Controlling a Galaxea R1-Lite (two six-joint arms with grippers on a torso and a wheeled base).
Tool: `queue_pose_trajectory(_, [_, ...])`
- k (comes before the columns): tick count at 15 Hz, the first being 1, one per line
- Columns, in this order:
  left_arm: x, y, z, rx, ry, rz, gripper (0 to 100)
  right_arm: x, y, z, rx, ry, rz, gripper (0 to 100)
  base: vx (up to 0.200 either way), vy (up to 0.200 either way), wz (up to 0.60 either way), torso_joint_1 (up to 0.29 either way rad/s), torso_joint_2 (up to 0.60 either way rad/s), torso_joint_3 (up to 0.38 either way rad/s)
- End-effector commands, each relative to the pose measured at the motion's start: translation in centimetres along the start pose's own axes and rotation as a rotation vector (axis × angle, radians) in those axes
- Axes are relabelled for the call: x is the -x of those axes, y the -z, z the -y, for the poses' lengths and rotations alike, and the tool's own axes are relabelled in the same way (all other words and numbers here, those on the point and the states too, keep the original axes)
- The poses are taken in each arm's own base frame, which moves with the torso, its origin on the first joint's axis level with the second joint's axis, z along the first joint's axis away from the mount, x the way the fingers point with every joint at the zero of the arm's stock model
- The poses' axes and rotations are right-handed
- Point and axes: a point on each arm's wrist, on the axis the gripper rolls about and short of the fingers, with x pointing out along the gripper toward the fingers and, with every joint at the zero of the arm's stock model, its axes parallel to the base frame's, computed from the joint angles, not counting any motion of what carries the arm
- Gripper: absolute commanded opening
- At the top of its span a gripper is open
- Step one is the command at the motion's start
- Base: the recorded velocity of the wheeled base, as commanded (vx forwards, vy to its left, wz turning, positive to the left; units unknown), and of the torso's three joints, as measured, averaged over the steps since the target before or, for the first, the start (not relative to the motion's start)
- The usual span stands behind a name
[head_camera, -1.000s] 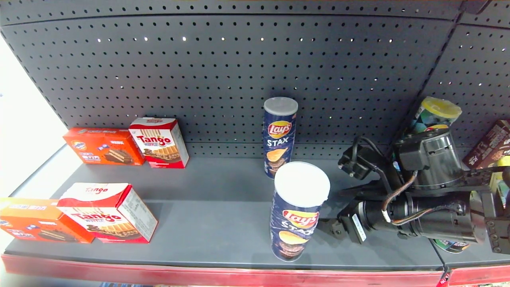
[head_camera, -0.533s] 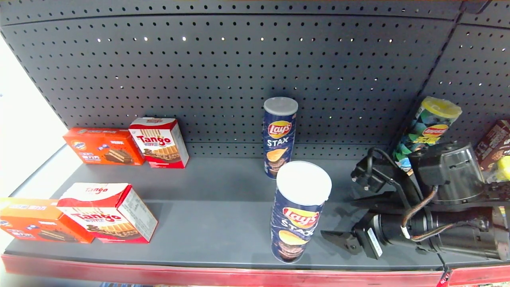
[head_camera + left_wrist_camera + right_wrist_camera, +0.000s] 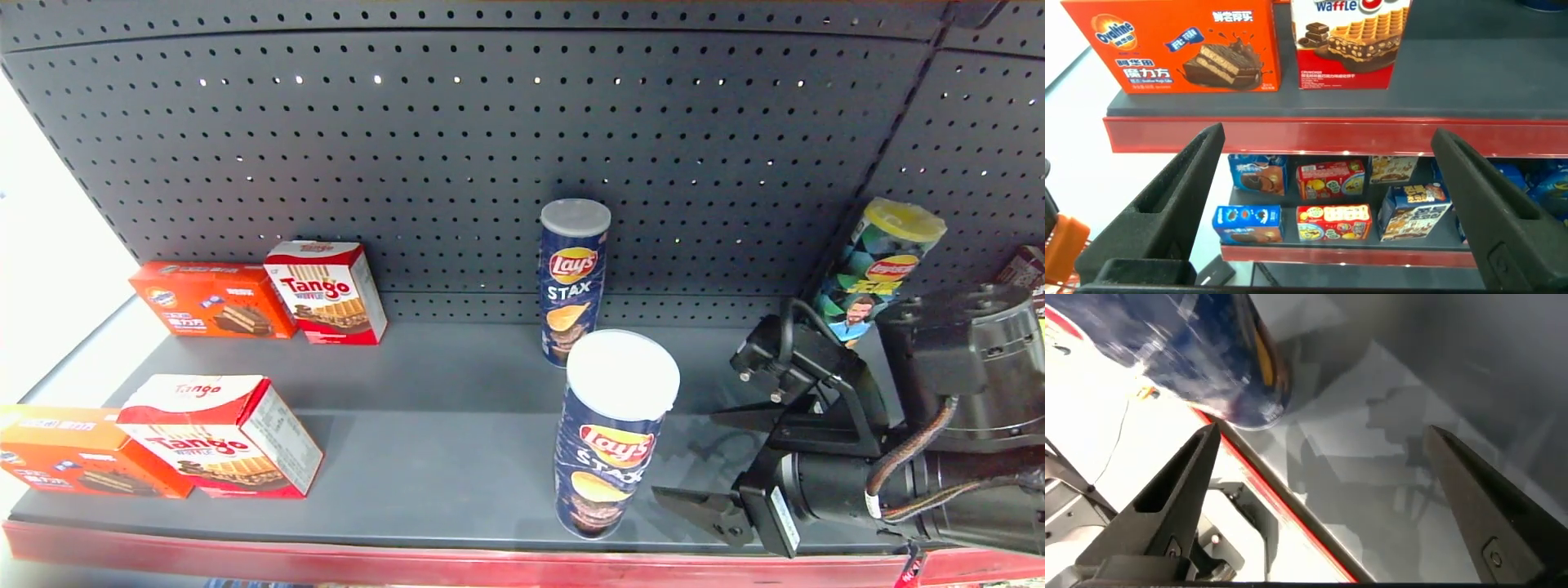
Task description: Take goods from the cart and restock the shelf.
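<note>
The right arm has pulled back toward 4 o'clock. On the shelf [image 3: 441, 441], a chip can [image 3: 608, 433] stands upright at 6 o'clock of a matching can [image 3: 573, 278]. The right tool [image 3: 686, 457], at the chip can's 3 o'clock, is spread apart and empty, as is the left tool [image 3: 1327, 135]. This placement looks finished, and more restocking likely remains.

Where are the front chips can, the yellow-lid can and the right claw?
front chips can [image 3: 608, 449], head view, on its blue label.
yellow-lid can [image 3: 904, 219], head view, on its lid.
right claw [image 3: 1323, 437], right wrist view, midway between its fingertips.
</note>
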Motion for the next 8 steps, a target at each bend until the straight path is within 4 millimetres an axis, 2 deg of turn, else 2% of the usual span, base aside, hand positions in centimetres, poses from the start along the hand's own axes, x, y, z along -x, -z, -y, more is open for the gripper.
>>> queue_pose_trajectory(1, [0.0, 0.1, 0.0, 0.0, -0.001, -0.005, 100, -0.6, -0.5, 0.0, 0.001, 0.002, 0.003, 100, 0.0, 0.0, 0.0, 0.0, 0.0, 0.0])
queue_pose_trajectory(8, [0.0, 0.0, 0.0, 0.0, -0.001, -0.002, 100, -1.7, -1.0, 0.4, -0.005, 0.013, -0.006, 100, 0.0, 0.0, 0.0, 0.0, 0.0, 0.0])
